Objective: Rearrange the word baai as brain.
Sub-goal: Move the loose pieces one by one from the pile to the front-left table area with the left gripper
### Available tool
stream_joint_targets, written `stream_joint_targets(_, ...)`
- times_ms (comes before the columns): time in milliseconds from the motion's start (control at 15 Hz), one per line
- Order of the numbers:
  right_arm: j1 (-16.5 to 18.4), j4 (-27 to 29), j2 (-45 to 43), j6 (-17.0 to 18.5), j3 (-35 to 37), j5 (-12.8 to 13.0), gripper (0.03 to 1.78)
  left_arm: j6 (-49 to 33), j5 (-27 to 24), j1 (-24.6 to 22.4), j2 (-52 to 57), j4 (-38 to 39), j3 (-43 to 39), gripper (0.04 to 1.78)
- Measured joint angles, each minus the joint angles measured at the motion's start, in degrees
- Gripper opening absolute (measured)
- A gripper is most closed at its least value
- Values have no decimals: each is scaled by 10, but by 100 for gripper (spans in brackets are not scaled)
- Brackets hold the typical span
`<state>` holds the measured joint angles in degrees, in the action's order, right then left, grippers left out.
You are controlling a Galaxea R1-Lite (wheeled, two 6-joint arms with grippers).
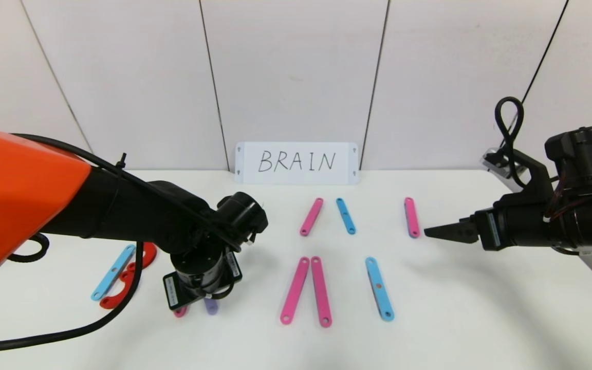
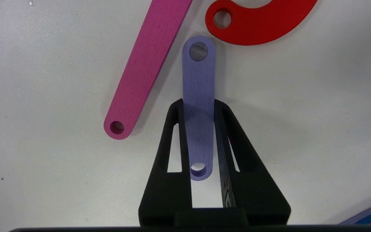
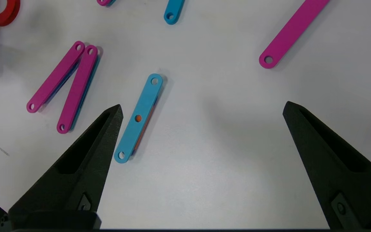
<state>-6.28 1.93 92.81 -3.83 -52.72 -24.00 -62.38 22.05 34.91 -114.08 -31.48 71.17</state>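
Observation:
The word's pieces lie spread over the white table (image 1: 481,318). At the left, my left gripper (image 2: 198,103) points down and is shut on a short purple strip (image 2: 198,74), whose end peeks out under the wrist (image 1: 211,307). Beside it lie a pink strip (image 2: 147,67) and a red curve (image 2: 259,25). A light-blue strip (image 1: 113,272) and red curves (image 1: 131,275) lie farther left. In the middle are two long pink strips (image 1: 306,290) in a narrow V and a light-blue strip (image 1: 380,289). My right gripper (image 3: 203,106) hovers open, holding nothing, next to a short pink strip (image 1: 412,217).
A white card (image 1: 296,162) with handwritten BRAIN leans on the back wall. In front of it lie a short pink strip (image 1: 311,216) and a short blue strip (image 1: 346,216). A black cable (image 1: 44,334) trails from the left arm over the table's left front.

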Motion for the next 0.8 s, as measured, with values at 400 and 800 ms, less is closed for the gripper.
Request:
stream_joint_targets(400,-4,0,0,0,1,0,174,0,0,0,-2,-4,2,28)
stream_joint_targets(800,-4,0,0,0,2,0,174,-1,-1,2,2,0,1,34)
